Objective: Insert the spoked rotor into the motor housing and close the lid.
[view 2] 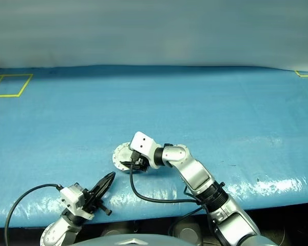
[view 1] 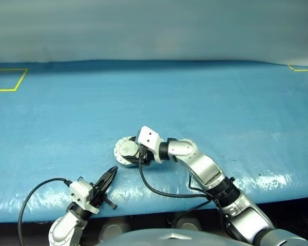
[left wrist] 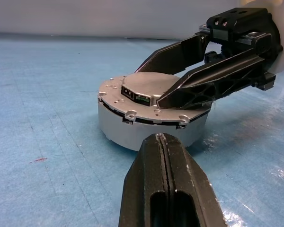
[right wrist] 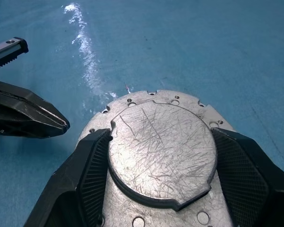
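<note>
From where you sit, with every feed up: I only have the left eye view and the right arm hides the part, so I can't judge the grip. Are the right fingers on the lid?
Observer: Yes. The right gripper has one finger on each side of the lid's raised round face, touching its edge.
Operator: Is the lid down?
Observer: It lies flat on the motor housing, with a thin dark seam showing between them.
Operator: And the left gripper?
Observer: The left gripper is shut and stands just short of the housing wall, apart from it.
</note>
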Available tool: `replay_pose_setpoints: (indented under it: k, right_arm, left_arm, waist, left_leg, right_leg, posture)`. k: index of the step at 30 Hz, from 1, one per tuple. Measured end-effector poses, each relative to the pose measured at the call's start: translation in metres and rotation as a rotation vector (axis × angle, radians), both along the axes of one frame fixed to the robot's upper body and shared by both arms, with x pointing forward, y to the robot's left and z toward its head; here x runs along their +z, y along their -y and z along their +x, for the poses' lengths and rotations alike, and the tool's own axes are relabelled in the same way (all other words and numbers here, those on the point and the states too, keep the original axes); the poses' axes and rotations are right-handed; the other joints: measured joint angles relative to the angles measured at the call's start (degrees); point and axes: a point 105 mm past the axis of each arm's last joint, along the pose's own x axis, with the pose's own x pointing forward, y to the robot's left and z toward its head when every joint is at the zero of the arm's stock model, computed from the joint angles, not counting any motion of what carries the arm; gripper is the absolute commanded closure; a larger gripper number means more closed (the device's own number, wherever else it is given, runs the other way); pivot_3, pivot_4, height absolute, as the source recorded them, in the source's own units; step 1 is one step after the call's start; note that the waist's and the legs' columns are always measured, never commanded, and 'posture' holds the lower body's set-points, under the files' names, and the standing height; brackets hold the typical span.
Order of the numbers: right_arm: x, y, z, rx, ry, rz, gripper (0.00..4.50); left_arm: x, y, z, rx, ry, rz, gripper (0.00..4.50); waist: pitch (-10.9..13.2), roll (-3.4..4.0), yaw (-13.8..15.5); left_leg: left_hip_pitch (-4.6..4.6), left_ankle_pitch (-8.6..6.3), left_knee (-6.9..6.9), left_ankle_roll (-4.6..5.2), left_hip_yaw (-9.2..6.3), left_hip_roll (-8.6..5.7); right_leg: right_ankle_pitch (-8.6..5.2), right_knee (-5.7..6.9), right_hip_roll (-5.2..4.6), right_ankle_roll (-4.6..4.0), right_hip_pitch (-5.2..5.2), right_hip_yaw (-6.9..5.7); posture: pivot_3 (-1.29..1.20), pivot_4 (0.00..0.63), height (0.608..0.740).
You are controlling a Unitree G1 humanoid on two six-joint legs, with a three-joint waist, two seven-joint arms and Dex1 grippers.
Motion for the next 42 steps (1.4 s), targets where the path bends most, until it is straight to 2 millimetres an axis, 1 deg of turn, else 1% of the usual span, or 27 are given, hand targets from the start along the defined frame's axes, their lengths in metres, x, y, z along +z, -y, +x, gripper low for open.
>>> replay_pose_setpoints:
  k: [2, 10, 19, 23, 28, 32, 34, 36, 39, 42]
  right_arm:
    - [-0.001, 0.000, 0.000, -0.005, -0.001, 0.004, 1.46]
    - [-0.003, -0.001, -0.001, -0.035, 0.002, -0.003, 1.46]
    - [-0.004, 0.000, -0.003, -0.013, 0.026, -0.043, 1.46]
    - [-0.004, 0.001, -0.002, 0.001, 0.048, -0.065, 1.46]
    - [-0.005, -0.001, -0.002, 0.005, 0.056, -0.080, 1.46]
    - [-0.005, -0.001, -0.002, 0.001, 0.053, -0.083, 1.46]
    - [-0.005, -0.001, -0.002, 0.001, 0.052, -0.083, 1.46]
    - [-0.005, -0.001, -0.003, 0.001, 0.051, -0.082, 1.46]
    - [-0.005, -0.001, -0.003, 0.000, 0.050, -0.081, 1.46]
    - [-0.005, -0.001, -0.003, -0.008, 0.047, -0.082, 1.46]
  left_arm:
    - [-0.003, -0.001, -0.001, 0.002, -0.011, 0.000, 4.50]
    - [-0.001, 0.000, 0.000, -0.012, -0.003, -0.009, 4.50]
    - [0.000, 0.000, 0.004, -0.019, 0.001, -0.008, 4.50]
    - [0.001, -0.005, 0.009, 0.029, -0.019, -0.065, 4.50]
    - [0.020, -0.010, 0.021, 0.083, 0.003, -0.091, 4.50]
    - [0.033, -0.019, 0.045, 0.179, -0.070, -0.111, 4.50]
    - [0.046, -0.023, 0.056, 0.194, -0.122, -0.162, 4.50]
    - [0.059, -0.025, 0.062, 0.158, -0.196, -0.234, 4.50]
    - [0.072, -0.024, 0.066, 0.081, -0.286, -0.319, 4.50]
    - [0.079, -0.016, 0.068, -0.018, -0.345, -0.312, 4.50]
  waist:
    - [0.0, 0.02, 0.0]
    - [-0.1, 0.10, -0.1]
    - [-0.2, 0.15, 0.0]
    - [-0.2, 0.16, 0.1]
    - [-0.4, 0.19, 0.0]
    - [-0.5, 0.23, 0.1]
    - [-0.5, 0.23, -0.1]
    - [-0.6, 0.26, -0.2]
    - [-0.6, 0.27, -0.2]
    - [-0.6, 0.26, -0.2]
  left_leg:
    - [0.01, 0.00, 0.00, 0.00, 0.01, 0.04]
    - [0.02, 0.00, 0.00, -0.01, 0.04, 0.07]
    - [0.02, 0.00, 0.01, 0.00, 0.05, 0.06]
    - [0.02, 0.01, 0.01, 0.00, 0.02, 0.05]
    - [0.09, 0.01, 0.02, 0.00, 0.03, 0.06]
    - [0.12, 0.02, 0.04, 0.00, -0.03, 0.05]
    - [0.16, 0.02, 0.04, -0.01, -0.03, 0.05]
    - [0.18, 0.02, 0.02, -0.01, -0.03, 0.06]
    - [0.19, 0.02, 0.02, -0.01, -0.03, 0.01]
    - [0.23, 0.02, 0.02, -0.02, 0.00, -0.14]
  right_leg:
    - [0.01, 0.00, 0.03, -0.02, 0.00, 0.00]
    - [0.03, 0.00, 0.05, -0.04, 0.00, 0.01]
    - [0.04, -0.02, 0.04, -0.03, 0.02, 0.01]
    - [0.05, -0.02, 0.03, -0.02, 0.03, -0.01]
    - [0.05, -0.01, 0.04, -0.02, 0.10, 0.01]
    - [0.08, 0.02, 0.07, 0.05, 0.13, -0.01]
    - [0.11, 0.05, 0.09, 0.10, 0.16, -0.01]
    - [0.15, 0.06, 0.08, 0.17, 0.16, 0.00]
    - [0.17, 0.03, 0.07, 0.19, 0.17, 0.00]
    - [0.12, 0.03, 0.07, 0.09, 0.21, 0.02]
  posture:
    - [0.00, 0.150, 0.740]
    - [0.00, 0.150, 0.740]
    - [0.00, 0.150, 0.740]
    - [0.00, 0.150, 0.740]
    - [0.00, 0.150, 0.740]
    - [0.00, 0.150, 0.740]
    - [0.00, 0.150, 0.740]
    - [0.00, 0.150, 0.740]
    - [0.00, 0.150, 0.740]
    - [0.00, 0.150, 0.740]
